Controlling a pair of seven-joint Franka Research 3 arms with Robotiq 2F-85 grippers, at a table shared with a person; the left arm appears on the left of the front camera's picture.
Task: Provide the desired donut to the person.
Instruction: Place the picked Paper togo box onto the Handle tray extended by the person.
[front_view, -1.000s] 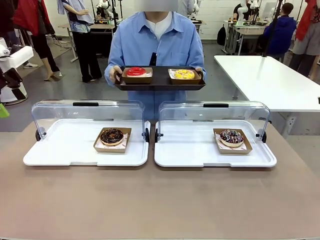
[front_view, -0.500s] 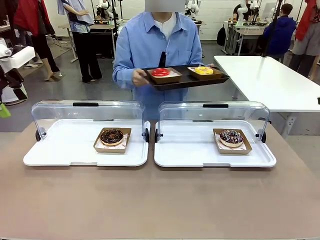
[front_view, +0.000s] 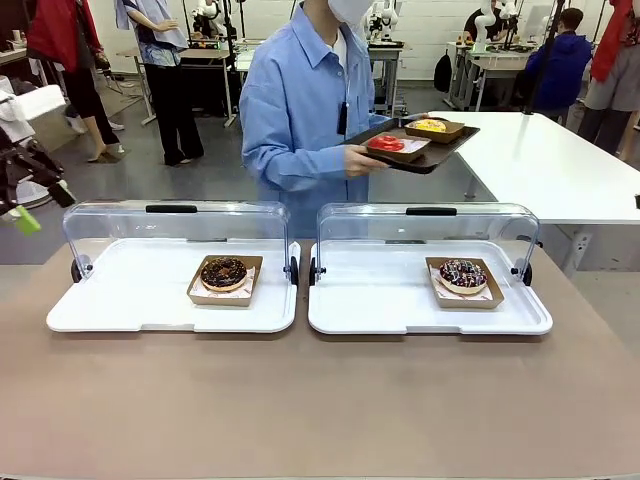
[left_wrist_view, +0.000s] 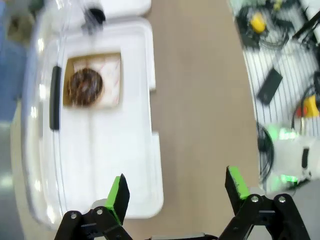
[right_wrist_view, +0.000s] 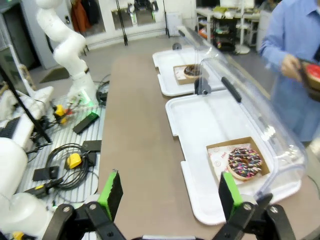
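The person (front_view: 300, 110) in a light blue shirt stands behind the table, turned toward picture right. They hold a black tray (front_view: 440, 150) carrying a red donut (front_view: 386, 143) and a yellow donut (front_view: 430, 126). A chocolate donut (front_view: 223, 271) (left_wrist_view: 85, 85) sits in a cardboard boat on the left white tray (front_view: 130, 310). A sprinkled donut (front_view: 463, 273) (right_wrist_view: 244, 163) sits likewise on the right white tray (front_view: 380, 310). My left gripper (left_wrist_view: 177, 187) hangs open high up near the left tray's left end. My right gripper (right_wrist_view: 170, 192) is open above the tabletop beside the right tray.
Each white tray has a clear hinged lid with a black handle (front_view: 171, 208) (front_view: 431, 210) standing open at its far side. A white table (front_view: 540, 160) stands at the back right. Cables and boxes (right_wrist_view: 70, 160) lie on a ribbed metal surface beside the table. Bare brown tabletop (front_view: 320, 400) lies in front.
The person has turned toward picture right and swung the black tray with the red and yellow donuts over the white side table. The donuts on the white trays have stayed put.
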